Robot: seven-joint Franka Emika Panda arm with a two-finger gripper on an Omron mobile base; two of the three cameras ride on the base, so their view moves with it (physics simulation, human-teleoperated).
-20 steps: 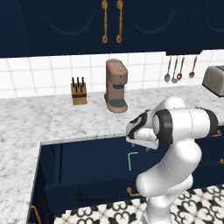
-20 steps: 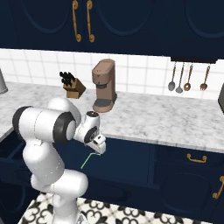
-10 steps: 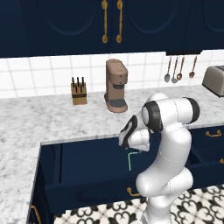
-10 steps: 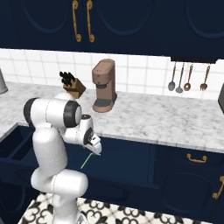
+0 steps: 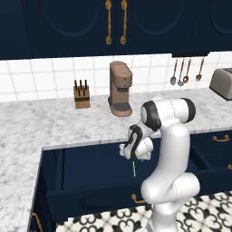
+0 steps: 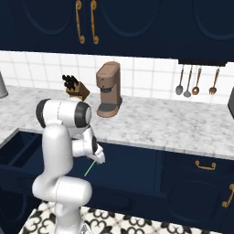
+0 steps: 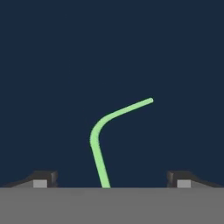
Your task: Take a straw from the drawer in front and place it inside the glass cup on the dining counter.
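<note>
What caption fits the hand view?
Open gripper above the bent green straw lying in the navy drawer.

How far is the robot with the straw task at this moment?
Done: the drawer stands open. In hand: the open gripper hangs above the straw, which lies on the drawer floor between the fingertips, not gripped. Left: grasp it, lift it, carry it to the glass cup.

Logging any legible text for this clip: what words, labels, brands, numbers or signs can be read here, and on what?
None: no readable text in any view.
The coffee machine, knife block, toaster and drawer carry no visible lettering or marks.
The straw between the open gripper fingertips is plain green.
</note>
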